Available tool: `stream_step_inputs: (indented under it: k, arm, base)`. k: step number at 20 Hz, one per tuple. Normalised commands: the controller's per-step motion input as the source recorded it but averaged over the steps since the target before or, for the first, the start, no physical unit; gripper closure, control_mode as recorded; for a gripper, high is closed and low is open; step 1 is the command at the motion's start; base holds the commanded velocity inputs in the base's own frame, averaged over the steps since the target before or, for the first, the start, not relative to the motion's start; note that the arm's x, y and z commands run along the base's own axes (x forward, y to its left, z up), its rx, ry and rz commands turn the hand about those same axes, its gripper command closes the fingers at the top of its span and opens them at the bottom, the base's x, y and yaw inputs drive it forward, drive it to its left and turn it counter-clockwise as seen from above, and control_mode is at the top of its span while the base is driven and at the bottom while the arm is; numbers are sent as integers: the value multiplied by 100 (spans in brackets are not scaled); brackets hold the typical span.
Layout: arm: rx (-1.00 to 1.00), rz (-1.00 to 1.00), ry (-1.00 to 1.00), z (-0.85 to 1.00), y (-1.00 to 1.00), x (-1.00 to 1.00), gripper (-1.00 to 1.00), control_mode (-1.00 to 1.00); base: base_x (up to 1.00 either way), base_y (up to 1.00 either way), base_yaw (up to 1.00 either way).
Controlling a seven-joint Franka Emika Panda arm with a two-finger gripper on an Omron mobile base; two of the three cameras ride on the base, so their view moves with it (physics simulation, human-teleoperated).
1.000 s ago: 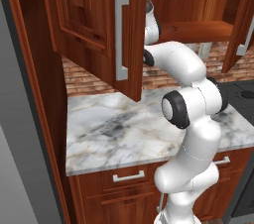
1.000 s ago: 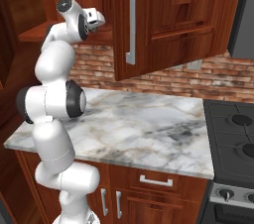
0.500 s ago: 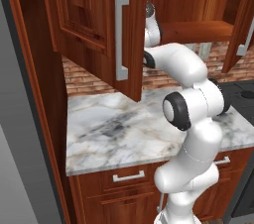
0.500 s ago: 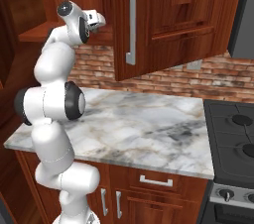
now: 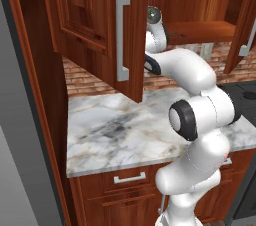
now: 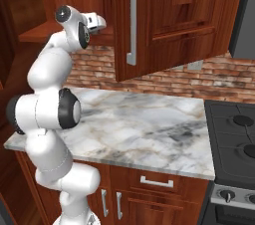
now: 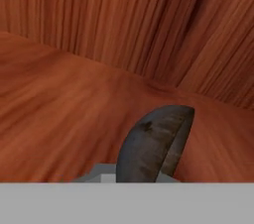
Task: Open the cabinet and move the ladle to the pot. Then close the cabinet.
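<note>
The cabinet stands open, its left door [image 5: 95, 25] swung out toward me and also seen from the other side [image 6: 164, 15]. My gripper [image 6: 103, 21] reaches in over the inner shelf [image 5: 200, 30]. Its tips are hidden behind the door edge. In the hand view the ladle [image 7: 154, 143] is a dark grey curved piece rising from the bottom of the picture, just above the reddish shelf board [image 7: 59, 119], with the gripper shut on it. The pot is out of view.
The open door's long silver handle [image 5: 122, 35] hangs close to my wrist. The right door [image 5: 245, 25] is ajar too. Below lies a marble counter [image 6: 149, 124] with a brick backsplash. A black stove [image 6: 234, 134] adjoins it on the right.
My wrist has shifted slightly downward at the cabinet opening. The grip on the ladle looks the same, and the doors have not moved.
</note>
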Motion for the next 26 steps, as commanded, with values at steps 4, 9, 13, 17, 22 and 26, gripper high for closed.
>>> stream_step_inputs:
  k: [4,9,13,17,22,26]
  arm:
    - [-1,0,-2,-5,-29,-73,100,-100]
    - [-1,0,0,0,-33,-93,100,-100]
    - [-4,1,0,-1,-26,-83,100,-100]
    - [-7,8,1,-12,-8,-65,100,-100]
    - [-8,11,5,-20,0,-55,100,-100]
    - [-7,10,5,-7,0,-62,100,-100]
  base:
    - [0,0,0]
    - [0,0,0]
    - [0,0,0]
    - [0,0,0]
    - [0,0,0]
    - [0,0,0]
